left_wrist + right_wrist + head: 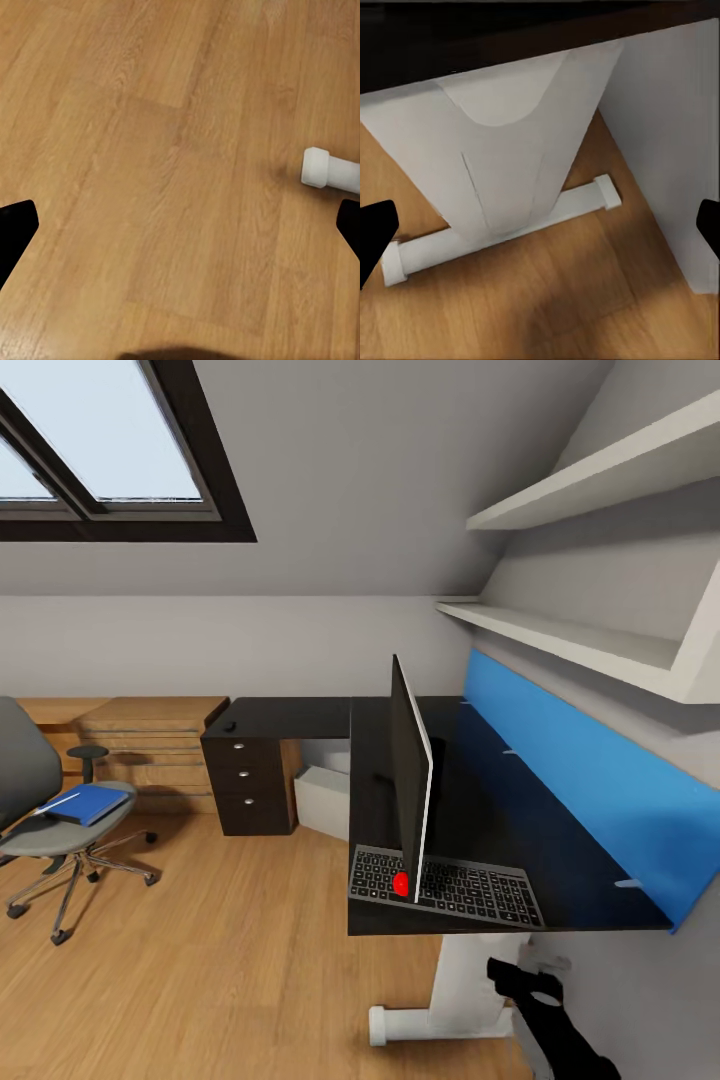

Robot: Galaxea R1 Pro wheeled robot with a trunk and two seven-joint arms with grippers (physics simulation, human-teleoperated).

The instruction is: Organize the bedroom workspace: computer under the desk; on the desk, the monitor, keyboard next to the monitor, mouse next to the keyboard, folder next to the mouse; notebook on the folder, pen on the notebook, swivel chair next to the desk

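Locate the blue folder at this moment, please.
In the head view the folder lies on the seat of the swivel chair at the far left, well apart from the desk, with a thin white pen on it.

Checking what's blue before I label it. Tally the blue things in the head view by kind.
Folder: 1, on the swivel chair seat
Wall panel: 1, upright behind the desk
Total: 2
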